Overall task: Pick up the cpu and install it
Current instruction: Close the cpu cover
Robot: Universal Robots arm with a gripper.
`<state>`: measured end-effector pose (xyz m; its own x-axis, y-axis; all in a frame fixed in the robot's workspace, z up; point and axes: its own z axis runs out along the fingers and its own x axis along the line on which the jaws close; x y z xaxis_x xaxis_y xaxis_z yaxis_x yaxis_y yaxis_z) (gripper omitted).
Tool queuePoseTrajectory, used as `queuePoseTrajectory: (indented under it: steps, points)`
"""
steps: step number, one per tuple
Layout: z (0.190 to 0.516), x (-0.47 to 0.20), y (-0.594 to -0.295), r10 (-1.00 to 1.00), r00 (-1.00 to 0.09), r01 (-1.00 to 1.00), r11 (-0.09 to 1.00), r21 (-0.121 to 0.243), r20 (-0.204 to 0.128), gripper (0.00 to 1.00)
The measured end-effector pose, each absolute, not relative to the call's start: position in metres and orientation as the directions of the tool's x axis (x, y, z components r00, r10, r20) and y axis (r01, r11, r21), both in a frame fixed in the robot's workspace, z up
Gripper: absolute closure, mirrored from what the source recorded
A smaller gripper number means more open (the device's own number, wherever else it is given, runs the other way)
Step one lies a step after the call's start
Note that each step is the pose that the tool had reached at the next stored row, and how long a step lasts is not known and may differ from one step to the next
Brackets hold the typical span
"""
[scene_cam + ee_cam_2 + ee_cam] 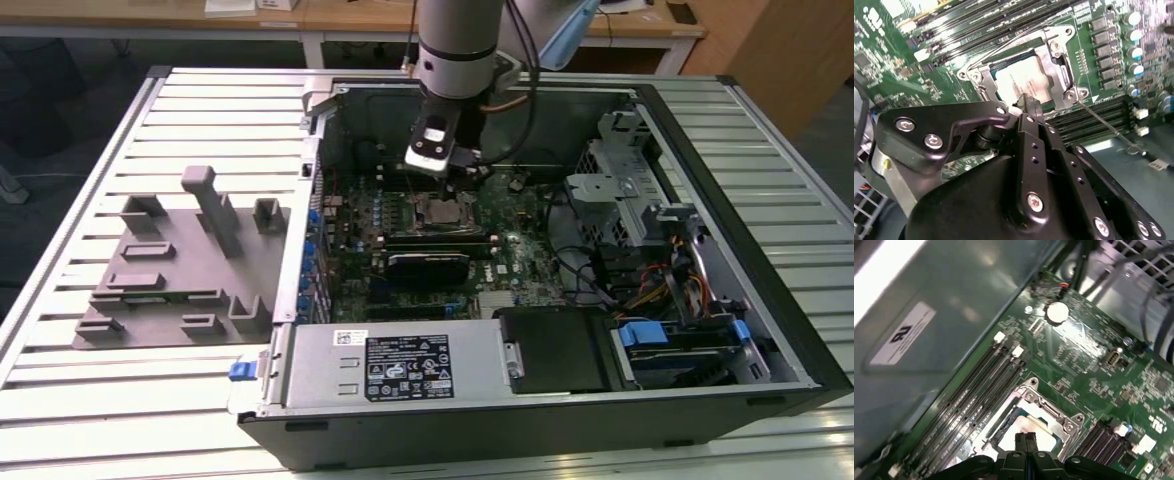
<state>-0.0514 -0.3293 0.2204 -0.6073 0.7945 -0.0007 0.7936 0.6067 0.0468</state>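
The cpu (1021,80), a flat silver square, lies inside the open socket frame (1056,47) on the green motherboard. The exterior view shows the cpu (438,208) in the middle of the open computer case. My gripper (431,178) hangs straight above it inside the case. In both wrist views its black fingertips (1026,440) are pressed together with nothing between them, just over the near edge of the cpu (1043,426). Whether the tips (1029,103) touch the chip I cannot tell.
A silver power supply box (400,365) fills the case's front. A drive cage (627,190) and loose cables (641,280) stand at the exterior view's right. Memory slots (979,25) run beside the socket. A grey fixture tray (174,270) lies on the slatted table outside the case.
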Motion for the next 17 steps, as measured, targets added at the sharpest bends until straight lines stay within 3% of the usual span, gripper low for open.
queuePoseTrajectory:
  steps: [17]
  points:
    - [0.2198,-0.0515,-0.3293,0.572,-0.82,0.571,0.82,0.039,-0.009,0.89]
